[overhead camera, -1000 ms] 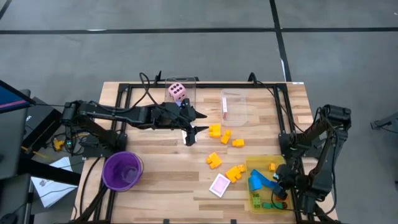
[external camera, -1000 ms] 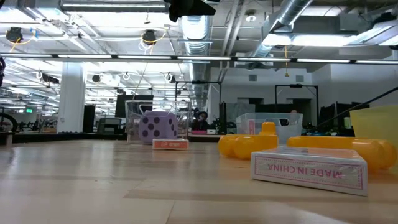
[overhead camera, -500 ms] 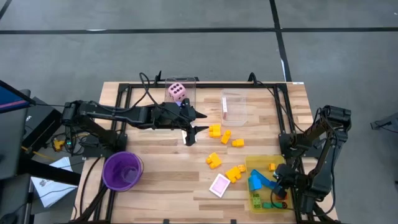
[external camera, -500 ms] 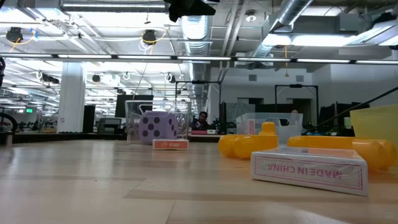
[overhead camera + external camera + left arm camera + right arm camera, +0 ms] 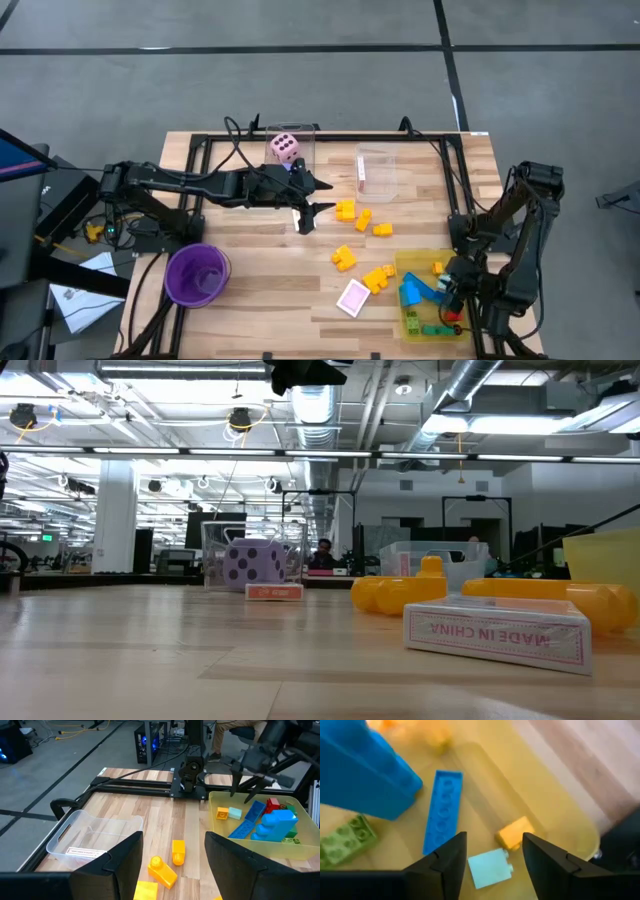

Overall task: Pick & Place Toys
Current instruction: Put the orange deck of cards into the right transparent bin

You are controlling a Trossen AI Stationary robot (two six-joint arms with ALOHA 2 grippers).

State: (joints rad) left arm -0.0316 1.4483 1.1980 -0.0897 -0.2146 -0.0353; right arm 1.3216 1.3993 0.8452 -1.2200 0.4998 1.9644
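Right gripper (image 5: 490,855), fingers spread and empty, hovers inside the yellow tray (image 5: 402,268) above toys (image 5: 442,810). Left gripper (image 5: 172,855), likewise spread, waits high above the table. Light, rigid, slick blocks probably grip best across flat sides.

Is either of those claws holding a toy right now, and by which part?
No. The right gripper hangs open over the yellow tray, empty. The left gripper is open above the table, empty too.

Toys (image 5: 361,218) scattered on table, some trayed
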